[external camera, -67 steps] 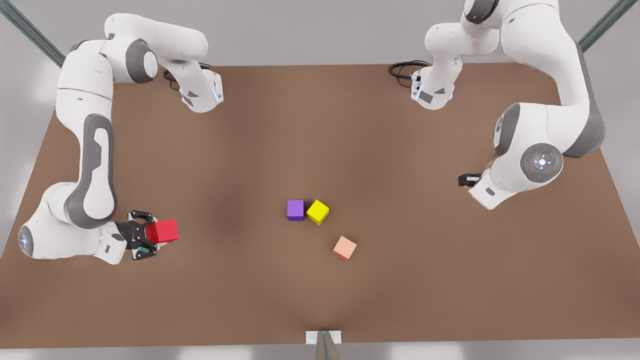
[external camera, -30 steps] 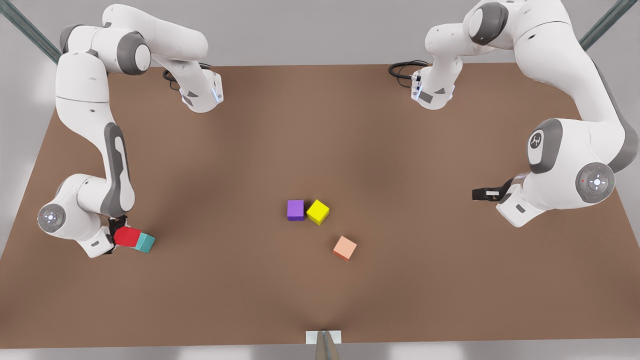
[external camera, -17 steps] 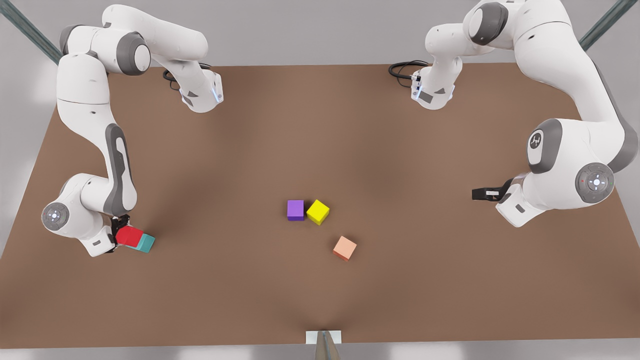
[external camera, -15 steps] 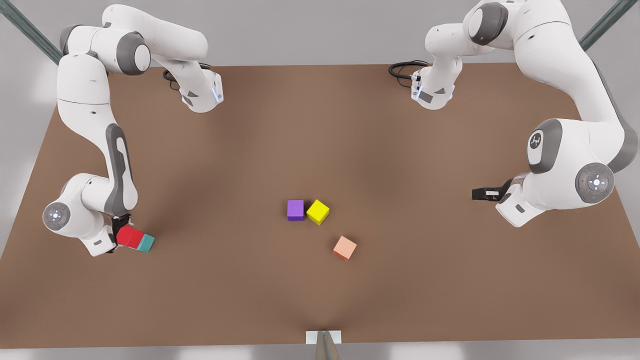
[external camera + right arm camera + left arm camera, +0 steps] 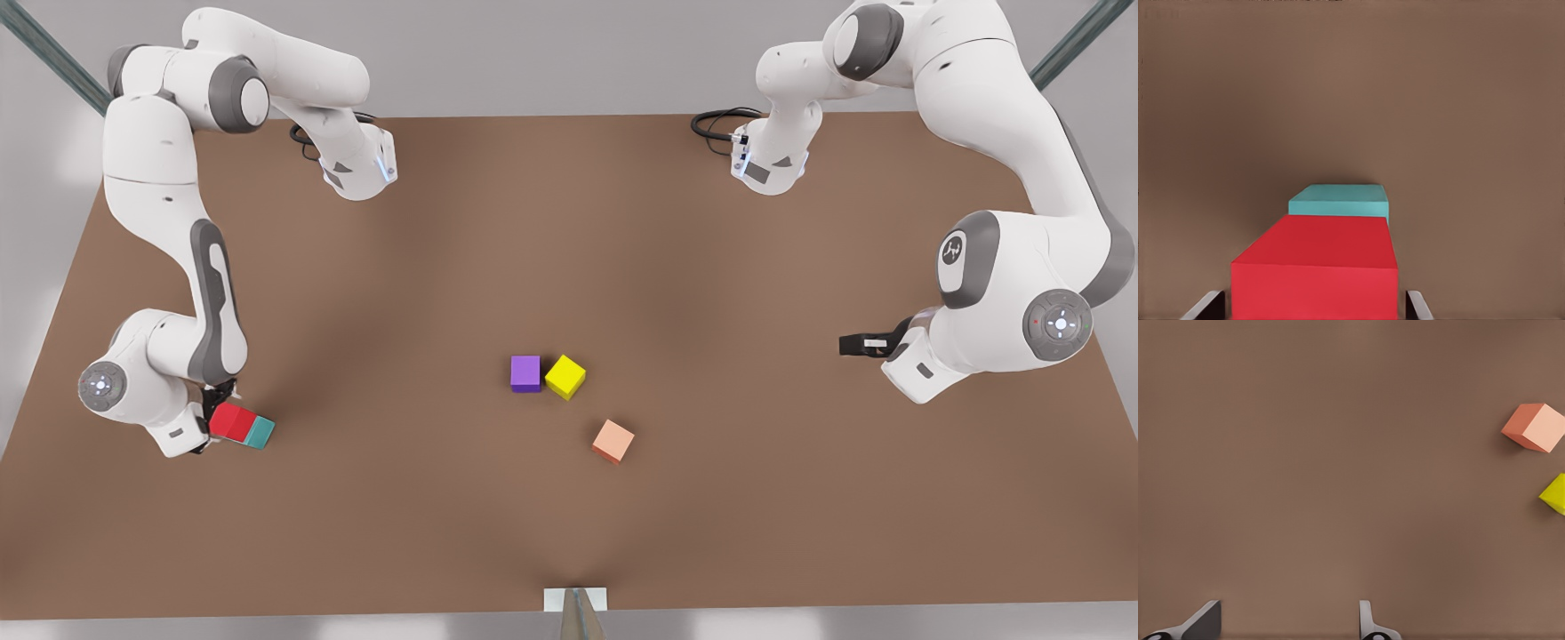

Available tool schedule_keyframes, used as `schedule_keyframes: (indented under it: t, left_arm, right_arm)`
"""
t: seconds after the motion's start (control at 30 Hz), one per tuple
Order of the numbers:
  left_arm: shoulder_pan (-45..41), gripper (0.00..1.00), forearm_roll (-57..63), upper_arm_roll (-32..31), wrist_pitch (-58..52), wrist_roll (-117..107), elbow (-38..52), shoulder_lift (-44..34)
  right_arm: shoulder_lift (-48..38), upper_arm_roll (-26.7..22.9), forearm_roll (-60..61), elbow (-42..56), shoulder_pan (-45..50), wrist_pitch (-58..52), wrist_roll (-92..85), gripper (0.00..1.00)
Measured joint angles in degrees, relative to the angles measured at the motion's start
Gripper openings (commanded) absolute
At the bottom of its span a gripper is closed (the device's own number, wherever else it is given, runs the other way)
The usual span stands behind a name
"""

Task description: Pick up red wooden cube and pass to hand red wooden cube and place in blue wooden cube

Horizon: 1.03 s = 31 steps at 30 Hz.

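Red wooden cube [image 5: 1315,273] is sitting between the right tool's [image 5: 1315,308] fingers [image 5: 1205,305], which are flanking its two sides without gripping it at the front view's left. It is overlapping the blue wooden cube [image 5: 1338,201] lying on the desk [image 5: 569,267]; whether the two are touching cannot be told. Left tool [image 5: 1281,623] is hanging released and empty over bare desk at the front view's right, waiting, well apart from the peach cube [image 5: 1534,427] and yellow cube [image 5: 1555,494].

On your front view's left, the small red wooden cube [image 5: 231,421] sits touching the teal wooden cube [image 5: 260,433]; mid-surface, the purple cube [image 5: 525,372] adjoins the yellow cube [image 5: 565,377], peach cube [image 5: 613,441] nearer the camera.
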Motion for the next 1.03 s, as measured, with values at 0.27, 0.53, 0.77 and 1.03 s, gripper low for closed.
schedule_keyframes:
  t: [0.27, 0.53, 0.77, 1.03]
  left_arm:
    - [0.0, 1.00, 0.0, 0.0, 0.0, 0.0, 0.0, 0.0]
    - [0.0, 1.00, 0.0, 0.0, 0.0, 0.0, 0.0, 0.0]
    - [0.0, 1.00, 0.0, 0.0, 0.0, 0.0, 0.0, 0.0]
    - [0.0, 1.00, 0.0, 0.0, 0.0, 0.0, 0.0, 0.0]
  right_arm:
    - [-2.1, 1.2, 0.9, 8.4, 1.7, -8.5, 0.5, 1.00]
    - [-6.4, 1.4, 7.8, 24.2, 9.9, -27.0, 23.9, 1.00]
    - [-20.3, 1.5, 2.5, 16.9, 11.6, -37.6, 43.9, 1.00]
    - [-22.3, 1.4, 1.6, 13.9, 11.2, -39.1, 58.8, 1.00]
